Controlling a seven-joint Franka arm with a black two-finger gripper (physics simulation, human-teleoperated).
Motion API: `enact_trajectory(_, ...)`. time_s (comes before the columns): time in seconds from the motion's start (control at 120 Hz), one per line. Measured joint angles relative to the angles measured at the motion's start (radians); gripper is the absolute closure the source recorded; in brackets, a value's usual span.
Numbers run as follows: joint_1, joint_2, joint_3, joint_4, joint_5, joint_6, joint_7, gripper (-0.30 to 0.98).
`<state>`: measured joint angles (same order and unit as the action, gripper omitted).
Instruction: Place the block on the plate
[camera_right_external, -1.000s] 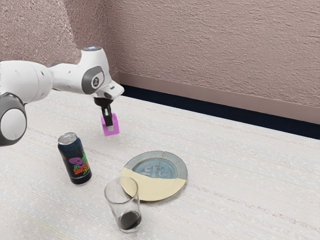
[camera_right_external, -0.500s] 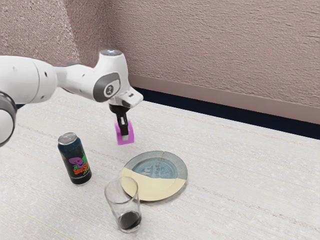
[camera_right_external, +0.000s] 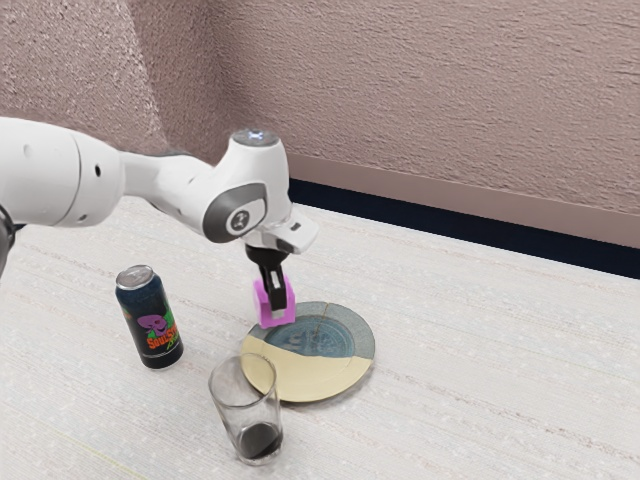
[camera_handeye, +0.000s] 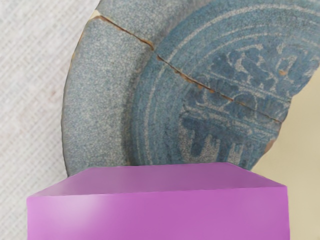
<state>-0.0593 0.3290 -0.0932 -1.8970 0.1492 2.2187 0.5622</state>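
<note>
I find the black two-finger gripper (camera_right_external: 277, 312) clasping the magenta, box-shaped block (camera_right_external: 290, 304) between its fingers. The hand points down, with the block held at its fingertips. Both are at the edge of the round ceramic plate (camera_right_external: 312, 376), part mottled blue-grey and part cream, on the plate's blue-grey portion. The block visually overlaps the rim; I cannot tell whether its underside touches the plate.

The wrist view shows me the block's magenta top and one side face just under the hand, with the blue-grey rim and the patterned centre beyond it. A brown-edged crack runs from the rim across that centre.

Nearer the exterior camera than the hand, I note a clear, tapered drinking glass (camera_right_external: 259, 438) with a dark base, upright near the plate. Toward the exterior view's left from the hand, a dark blue printed metal can (camera_right_external: 151, 320) stands upright, apart from both plate and glass.
</note>
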Motion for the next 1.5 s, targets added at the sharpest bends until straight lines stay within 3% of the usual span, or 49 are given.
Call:
enact_trajectory(0.308, -0.073, -0.043, -0.029, -0.091, 0.006, 0.056, -0.139, 0.30)
enact_trajectory(0.592, -0.079, -0.040, -0.056, -0.125, 0.006, 0.104, -0.246, 0.30)
enact_trajectory(0.775, -0.097, -0.035, -0.054, -0.117, 0.004, 0.111, -0.286, 0.14)
enact_trajectory(1.242, -0.099, -0.057, -0.068, -0.033, 0.006, -0.007, -0.354, 0.02)
enact_trajectory(1.5, -0.097, -0.149, -0.044, -0.008, -0.004, -0.110, -0.375, 0.00)
